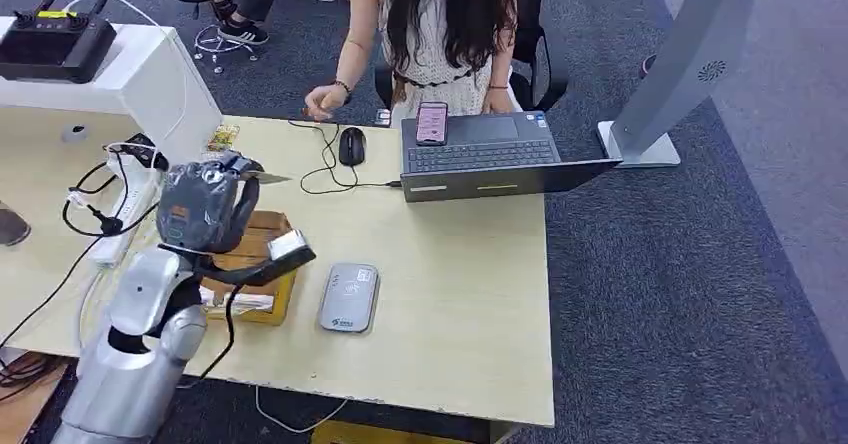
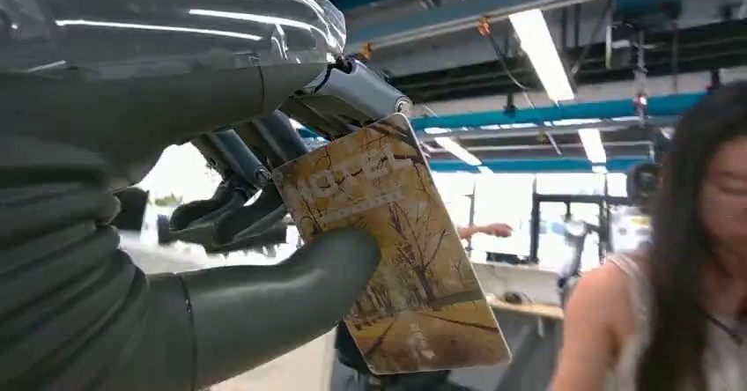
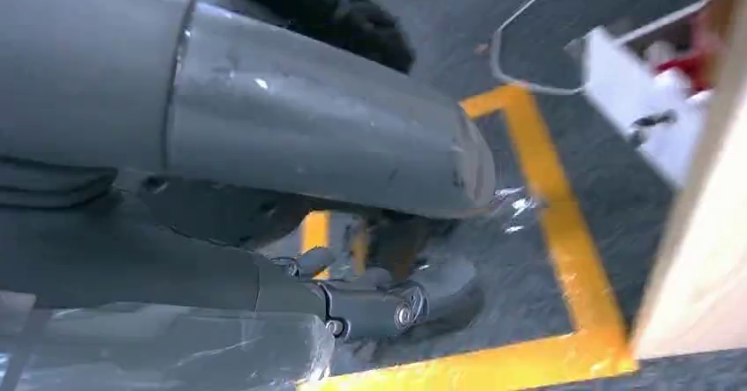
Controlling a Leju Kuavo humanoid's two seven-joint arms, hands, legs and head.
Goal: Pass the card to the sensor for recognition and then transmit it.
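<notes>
Between thumb and fingers [image 2: 238, 158] of left hand [image 1: 205, 204], the card [image 2: 392, 250] is pinched by one end, rest sticking out free, prob. so its face can meet the sensor [image 1: 349, 297]. Hand w/ card hovers beside sensor, over wooden tray [image 1: 262, 226] on bench [image 1: 450, 304]. Right hand [image 3: 388, 307] hangs off bench edge, fingers look curled, empty.

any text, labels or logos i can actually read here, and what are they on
Nothing can be read for certain.
Card held by the left hand: large pale lettering across its top and a small line near its far end, both blurred.
Grey sensor on the table: a symbol and a small mark, too small to read.
Phone on the laptop: pink screen, text too small.
</notes>
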